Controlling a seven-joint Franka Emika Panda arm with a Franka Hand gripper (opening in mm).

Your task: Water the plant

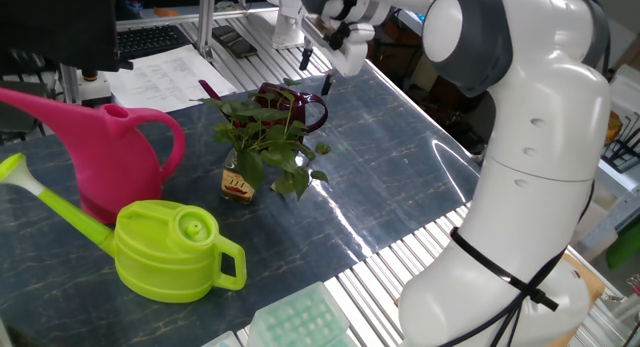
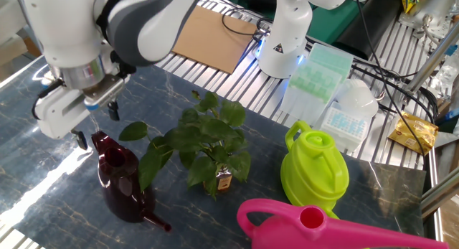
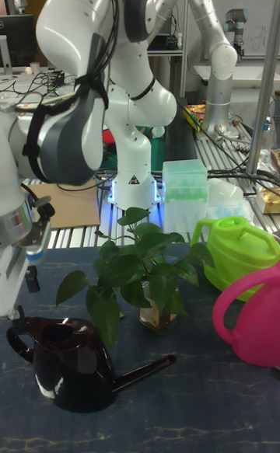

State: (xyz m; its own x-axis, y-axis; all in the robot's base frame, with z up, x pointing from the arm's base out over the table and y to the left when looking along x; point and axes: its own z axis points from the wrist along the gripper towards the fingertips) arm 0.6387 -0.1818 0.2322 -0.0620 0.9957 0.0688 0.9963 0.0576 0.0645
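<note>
The plant (image 2: 208, 145), leafy stems in a small labelled glass bottle (image 2: 223, 181), stands mid-table. A dark maroon watering can (image 2: 118, 179) sits at its 8 o'clock in the other fixed view, spout toward the camera. The gripper (image 2: 93, 121) hangs just above the can's handle end, fingers (image 2: 113, 104) spread wide, holding nothing. A lime-green watering can (image 2: 313, 170) stands at the plant's 3 o'clock; a pink watering can (image 2: 337, 224) stands at its 4 o'clock.
</note>
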